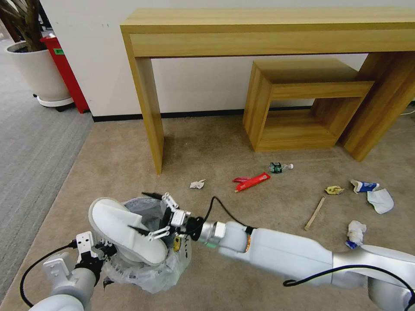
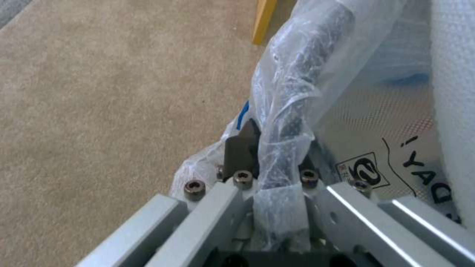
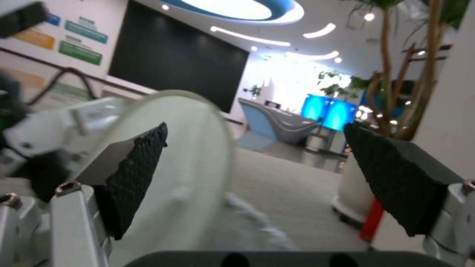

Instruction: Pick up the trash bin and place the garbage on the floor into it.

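In the head view, the trash bin [image 1: 149, 242], lined with a crinkly translucent bag, is seen at the lower left of the frame, held at its rim by the left gripper [image 1: 101, 250]. One white slipper [image 1: 125, 231] lies across the bin's mouth, sole down and sticking out above the rim. The right gripper [image 1: 153, 216] is placed over the bin with its fingers spread wide on either side of the slipper, and nothing is judged to be clamped in it. The step in hand is judged to be the dropping of a slipper into the bin; the next move would call for the slipper to be seated lower and the arm to be taken toward the remaining litter. On the beige carpet [image 1: 216, 151] at centre and right are counted: one crumpled tissue [image 1: 197, 184], one red wrapper [image 1: 252, 182], one small bottle [image 1: 280, 167], one yellow wrapper [image 1: 334, 189], one blue-white wrapper [image 1: 364, 186], one second slipper [image 1: 381, 201], one wooden stick [image 1: 314, 213] and one tissue wad [image 1: 355, 233]. In the left wrist view, the bagged rim is seen at centre, pinched tightly between the closed jaws. In the right wrist view, two black pads [image 3: 138, 167] stand well apart, with the pale slipper blurred at left centre beside the nearer one.
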